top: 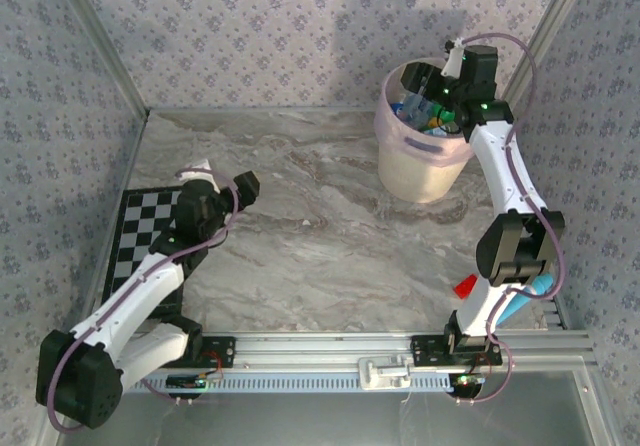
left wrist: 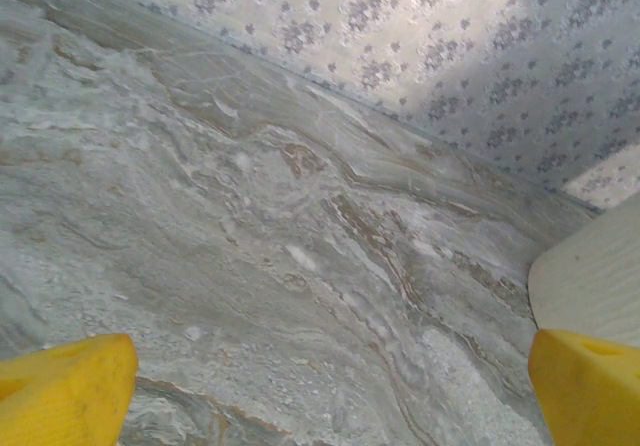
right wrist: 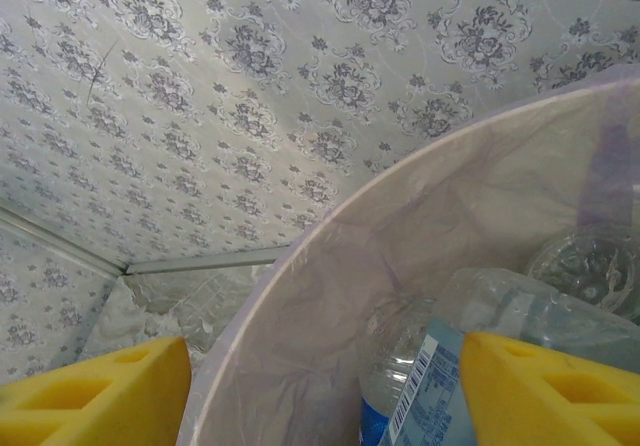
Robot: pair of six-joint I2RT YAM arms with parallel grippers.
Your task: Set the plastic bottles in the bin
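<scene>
The pale pink bin stands at the back right of the marble table. Several plastic bottles lie inside it, clear ones with blue labels. My right gripper hangs over the bin's mouth. In the right wrist view this gripper is open and straddles the bin's rim. A clear bottle with a blue and white barcode label lies loose below it, apart from the yellow fingers. My left gripper hovers open over bare table at the left, nothing between its fingers.
A black and white checkerboard lies at the left edge. A small red block sits by the right arm's base, with a light blue object beside it that I cannot identify. The bin's wall shows at the right of the left wrist view.
</scene>
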